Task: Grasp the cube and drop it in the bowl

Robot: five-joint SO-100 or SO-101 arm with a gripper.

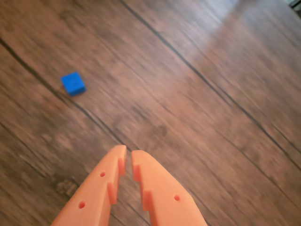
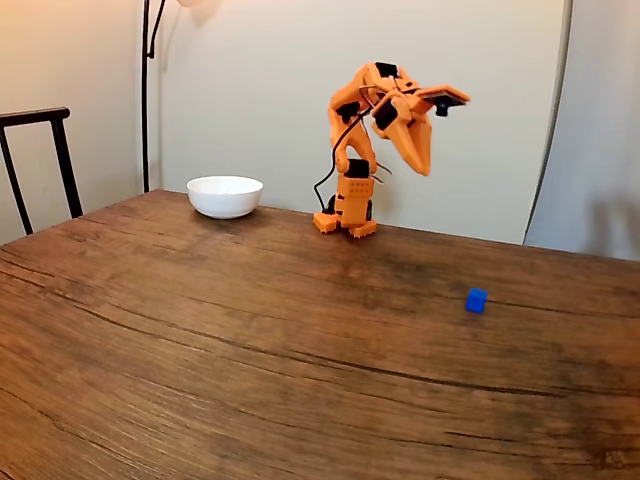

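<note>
Gripper: orange two-finger gripper raised high over the brown wooden table, fingertips nearly pressed together, holding nothing
Cube: small bright blue cube on the table, well apart, upper left of the tips in the wrist view
Bowl: round white bowl left of the arm's base in the fixed view

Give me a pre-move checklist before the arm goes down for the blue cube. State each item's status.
1. Cube free on the table, nothing touching it: ok.
2. Gripper open enough to take the cube: not ok; in the wrist view the fingertips are almost together.
3. Gripper over the cube: not ok; it is raised high and the cube sits up and left of the tips in the wrist view.
4. Gripper empty: ok.
5. Bowl upright, open and unobstructed: ok.
6. Bowl empty: cannot tell; the fixed view shows it from the side.
</note>
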